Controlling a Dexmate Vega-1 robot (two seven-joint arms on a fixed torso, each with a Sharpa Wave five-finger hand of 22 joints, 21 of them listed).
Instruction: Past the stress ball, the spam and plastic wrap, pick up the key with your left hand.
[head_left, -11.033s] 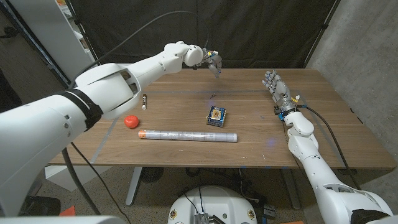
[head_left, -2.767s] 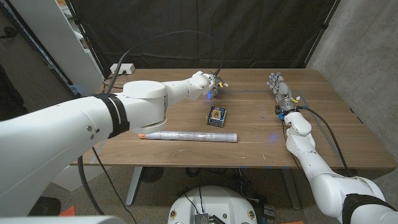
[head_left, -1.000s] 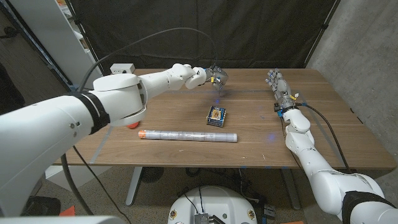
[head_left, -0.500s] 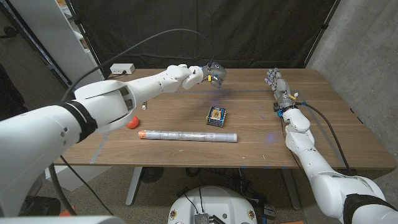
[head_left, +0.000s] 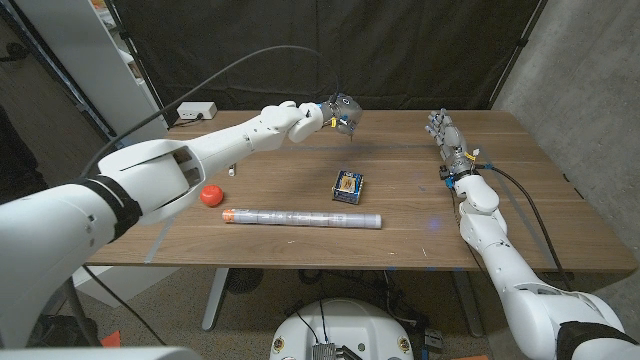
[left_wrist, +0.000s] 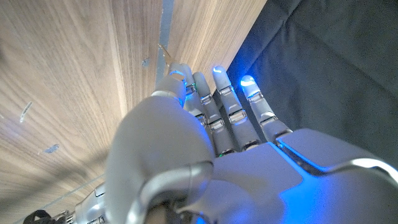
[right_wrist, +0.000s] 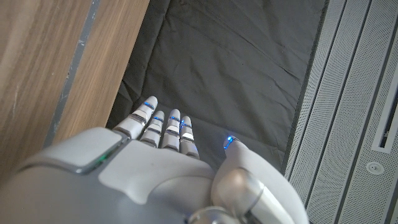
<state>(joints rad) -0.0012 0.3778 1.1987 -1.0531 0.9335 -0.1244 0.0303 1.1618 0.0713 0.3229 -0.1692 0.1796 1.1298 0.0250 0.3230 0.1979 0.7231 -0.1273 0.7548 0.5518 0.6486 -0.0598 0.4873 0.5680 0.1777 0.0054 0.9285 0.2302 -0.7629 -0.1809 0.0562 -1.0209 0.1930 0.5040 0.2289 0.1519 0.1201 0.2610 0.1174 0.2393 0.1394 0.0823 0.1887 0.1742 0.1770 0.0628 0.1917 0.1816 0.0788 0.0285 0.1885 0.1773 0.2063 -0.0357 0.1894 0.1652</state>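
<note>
My left hand (head_left: 340, 112) hangs in the air above the far middle of the table, fingers drawn together. In the left wrist view a thin brass-coloured sliver, the key (left_wrist: 165, 53), shows at the fingertips of that hand (left_wrist: 205, 137). Nearer me lie the red stress ball (head_left: 209, 195), the blue spam tin (head_left: 347, 185) and the long roll of plastic wrap (head_left: 302, 217). My right hand (head_left: 443, 135) stands at the far right of the table, fingers straight and apart, holding nothing; its palm shows in the right wrist view (right_wrist: 155, 155).
A small white and dark object (head_left: 232, 170) lies by my left forearm. A white box (head_left: 196, 110) with a cable sits at the back left edge. The wooden table (head_left: 540, 210) ends at a black curtain behind and a grey wall to the right.
My left hand has come up from the tabletop, where it was 2.8 s ago, and over the last second has risen a little further. The right hand has stayed put.
</note>
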